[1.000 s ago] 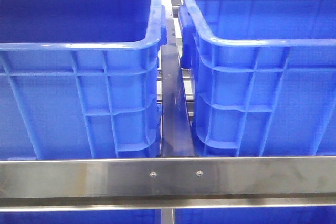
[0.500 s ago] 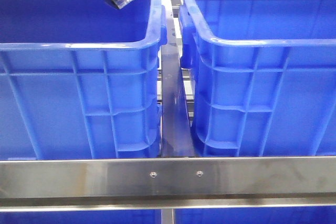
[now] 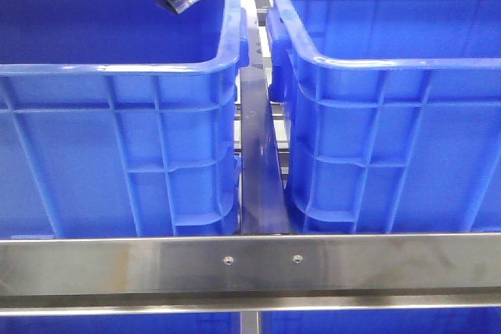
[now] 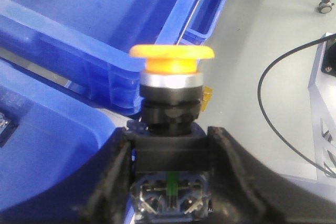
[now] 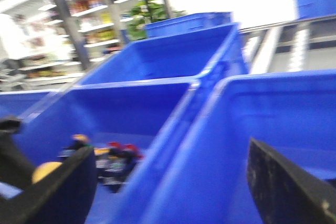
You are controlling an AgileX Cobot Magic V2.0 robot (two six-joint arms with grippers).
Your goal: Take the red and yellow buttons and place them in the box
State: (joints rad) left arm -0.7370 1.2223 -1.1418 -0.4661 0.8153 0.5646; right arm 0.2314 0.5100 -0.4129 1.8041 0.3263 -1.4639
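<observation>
Nothing has shifted since half a second ago: left gripper (image 4: 169, 145) stays at twelve o'clock above the left crate (image 3: 117, 68), mostly cropped, jaws pinching the yellow button (image 4: 171, 64) by its black base. Right gripper (image 5: 168, 182) is blurred, jaws spread.

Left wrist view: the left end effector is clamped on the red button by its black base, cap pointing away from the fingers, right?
Not quite. The left end effector grips the yellow button, not a red one; the left wrist view shows its yellow-orange cap. The rest holds.
</observation>
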